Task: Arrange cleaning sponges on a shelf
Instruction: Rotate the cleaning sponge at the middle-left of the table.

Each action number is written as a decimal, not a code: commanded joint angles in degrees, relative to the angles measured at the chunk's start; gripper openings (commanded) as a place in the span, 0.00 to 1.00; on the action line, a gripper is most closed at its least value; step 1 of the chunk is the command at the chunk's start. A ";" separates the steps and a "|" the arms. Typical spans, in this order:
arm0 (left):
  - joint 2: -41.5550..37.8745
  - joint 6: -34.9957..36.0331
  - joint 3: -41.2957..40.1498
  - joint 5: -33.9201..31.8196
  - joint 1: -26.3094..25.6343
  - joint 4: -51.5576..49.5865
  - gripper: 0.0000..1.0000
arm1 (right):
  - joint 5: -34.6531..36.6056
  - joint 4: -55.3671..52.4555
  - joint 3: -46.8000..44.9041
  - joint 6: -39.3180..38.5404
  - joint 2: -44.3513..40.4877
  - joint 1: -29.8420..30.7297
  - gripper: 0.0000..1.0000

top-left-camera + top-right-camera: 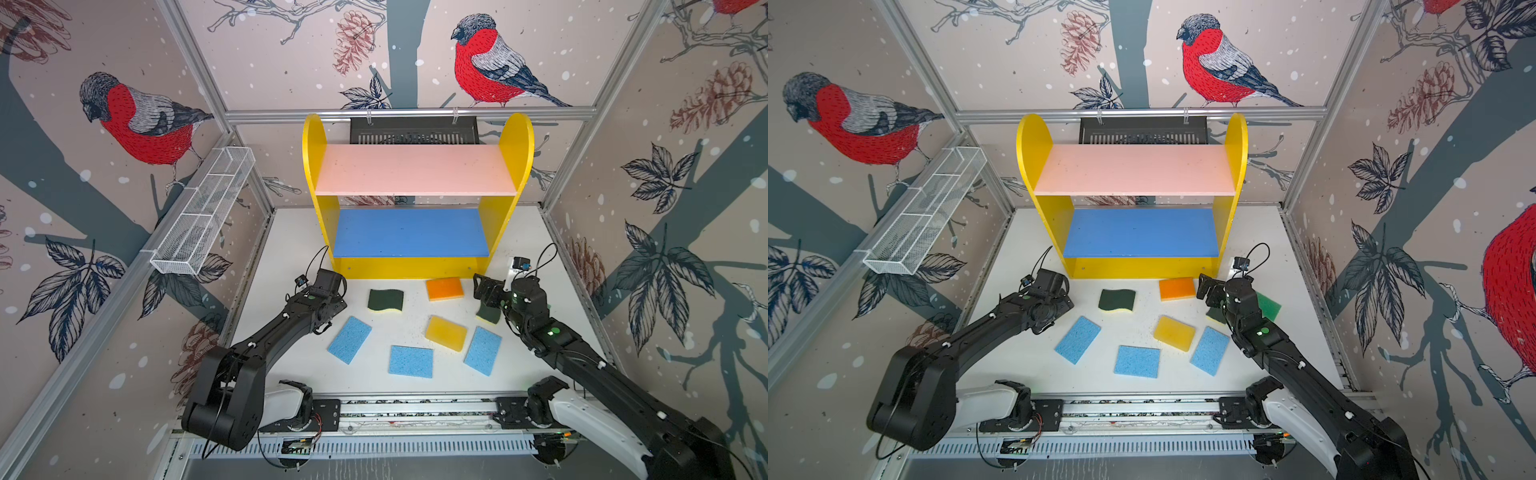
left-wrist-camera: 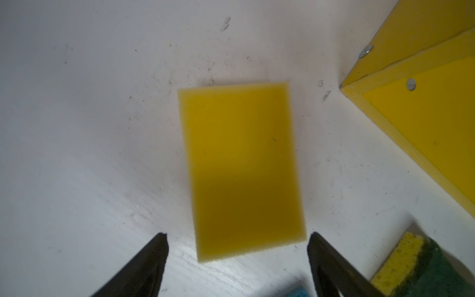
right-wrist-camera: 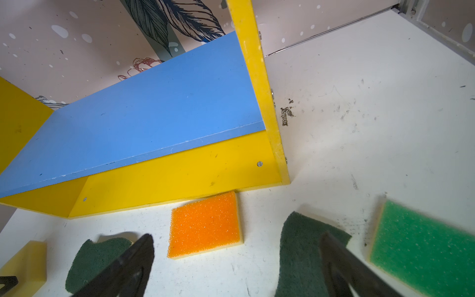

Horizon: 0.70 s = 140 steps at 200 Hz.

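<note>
The shelf [image 1: 415, 170] stands at the back of the white table, its pink board and blue board [image 1: 411, 232] bare. In front of it lie three light-blue sponges [image 1: 350, 339] [image 1: 411, 361] [image 1: 483, 351], a yellow sponge [image 1: 446, 332], an orange-topped sponge [image 1: 444, 289] and a wavy dark-green sponge [image 1: 385, 300]. A second dark-green one [image 3: 300, 252] and a bright-green one [image 1: 1268, 306] sit under my right arm. My left gripper [image 2: 237, 234] is open, its fingertips either side of the near end of another yellow sponge [image 2: 239, 164]. My right gripper [image 3: 237, 234] is open just short of the orange sponge [image 3: 204, 226].
A white wire-mesh basket [image 1: 203, 216] hangs on the left wall rail. A black slotted tray [image 1: 413, 131] hangs behind the shelf. The arms' base rail [image 1: 415, 409] runs along the table's front edge. The shelf's yellow corner [image 2: 411, 108] is close to my left gripper.
</note>
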 commanded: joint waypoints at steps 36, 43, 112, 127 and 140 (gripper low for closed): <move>3.48 1.31 0.31 -2.07 -0.15 2.74 0.86 | 1.09 1.10 -0.11 0.22 -0.22 0.04 1.00; 3.87 1.36 0.34 -2.04 -0.25 3.10 0.86 | 1.09 1.10 -0.14 0.24 -0.24 0.01 1.00; 5.11 0.38 1.30 -2.72 -0.87 3.27 0.86 | 1.09 0.96 -0.05 0.29 -0.41 0.02 1.00; 3.40 -0.04 1.36 -3.77 -0.88 2.17 0.85 | 1.13 0.81 0.04 0.38 -0.41 0.01 1.00; 1.68 -0.20 1.13 -4.61 -0.93 1.39 0.84 | 1.09 0.92 0.04 0.44 -0.50 0.07 1.00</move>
